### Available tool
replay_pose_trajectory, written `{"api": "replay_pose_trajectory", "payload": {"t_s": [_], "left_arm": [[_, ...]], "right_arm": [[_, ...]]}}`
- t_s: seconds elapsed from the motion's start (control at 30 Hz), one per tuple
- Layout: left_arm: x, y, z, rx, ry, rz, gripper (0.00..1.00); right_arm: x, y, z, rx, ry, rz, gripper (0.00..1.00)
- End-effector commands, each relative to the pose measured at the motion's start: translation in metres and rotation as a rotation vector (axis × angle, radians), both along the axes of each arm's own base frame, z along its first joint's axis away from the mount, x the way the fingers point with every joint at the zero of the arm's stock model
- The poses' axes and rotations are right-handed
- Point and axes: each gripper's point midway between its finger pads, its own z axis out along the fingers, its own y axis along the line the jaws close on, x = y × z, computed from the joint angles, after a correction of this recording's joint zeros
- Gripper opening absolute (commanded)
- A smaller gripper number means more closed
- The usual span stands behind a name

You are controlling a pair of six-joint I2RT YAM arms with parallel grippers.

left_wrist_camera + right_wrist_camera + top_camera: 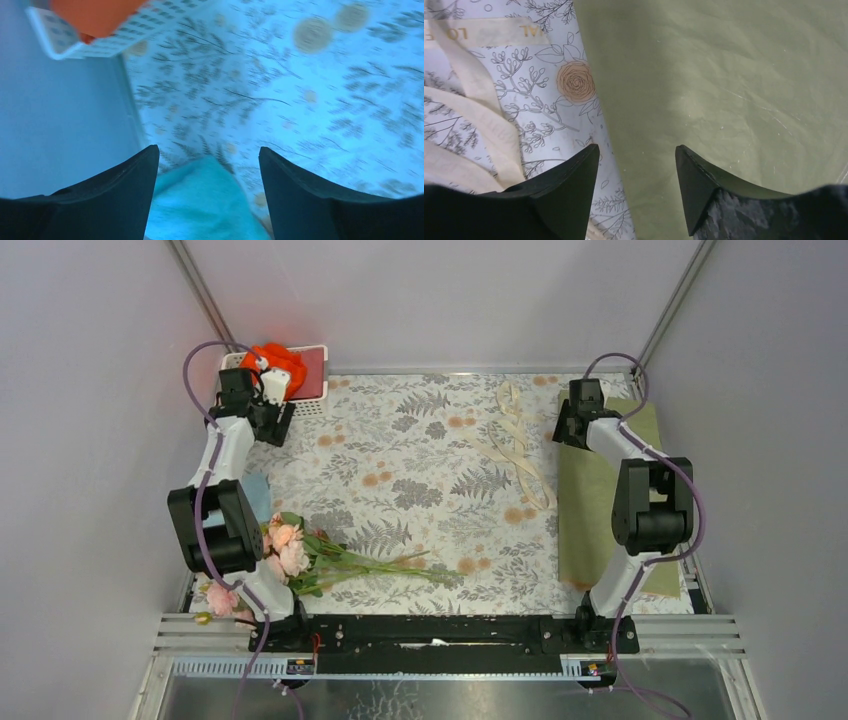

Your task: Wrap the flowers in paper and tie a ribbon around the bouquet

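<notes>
At the far left corner of the table, left gripper (207,149) hangs with jaws set wide and nothing between them. A white perforated basket (115,42) sits just beside it, with an orange-red cloth (90,15) heaped inside. A light blue cloth (200,200) lies on the printed tablecloth (420,480) nearer the arm's base, apart from the fingers. Across the table at the far right, right gripper (636,147) also stands well open and empty, poised over the left edge of the paper (724,90). That sheet lies flat along the right side, olive face up, running under the right arm. The ribbon (479,115) lies in loose loops on the tablecloth just left of the paper, near the right gripper's left finger; whether they touch cannot be told. The flowers (300,550) lie at the near left, well apart from both grippers, heads toward the left arm's base and stems pointing right toward mid-table. The left arm's elbow hides part of the blooms in the top view. More pink blooms show at the near left edge.
</notes>
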Motion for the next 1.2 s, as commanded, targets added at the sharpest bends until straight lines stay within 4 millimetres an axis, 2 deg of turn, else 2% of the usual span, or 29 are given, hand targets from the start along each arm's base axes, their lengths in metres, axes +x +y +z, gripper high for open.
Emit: {"api": "replay_pose_trajectory", "payload": {"t_s": [0.0, 0.27, 0.43, 0.6, 0.87, 1.0, 1.17], "left_arm": [[-0.051, -0.054, -0.035, -0.223, 0.196, -0.104, 0.82], [-0.064, -0.072, -0.043, -0.276, 0.225, -0.113, 0.84], [-0.065, -0.076, -0.045, -0.293, 0.234, -0.113, 0.84], [-0.066, -0.081, -0.045, -0.304, 0.239, -0.118, 0.84], [-0.065, -0.086, -0.047, -0.317, 0.245, -0.124, 0.85], [-0.065, -0.091, -0.046, -0.328, 0.251, -0.133, 0.85], [-0.066, -0.091, -0.044, -0.321, 0.249, -0.134, 0.85]], "right_arm": [[0.011, 0.000, -0.006, -0.039, 0.064, 0.031, 0.67], [0.028, -0.001, -0.038, -0.114, 0.164, 0.054, 0.70], [0.027, 0.001, -0.047, -0.257, 0.222, 0.074, 0.70], [0.015, -0.019, -0.054, -0.380, 0.273, 0.023, 0.65], [0.007, -0.044, -0.051, -0.550, 0.329, -0.009, 0.58], [0.008, -0.053, -0.043, -0.629, 0.335, -0.014, 0.48], [0.009, -0.064, -0.030, -0.715, 0.329, -0.028, 0.23]]}}
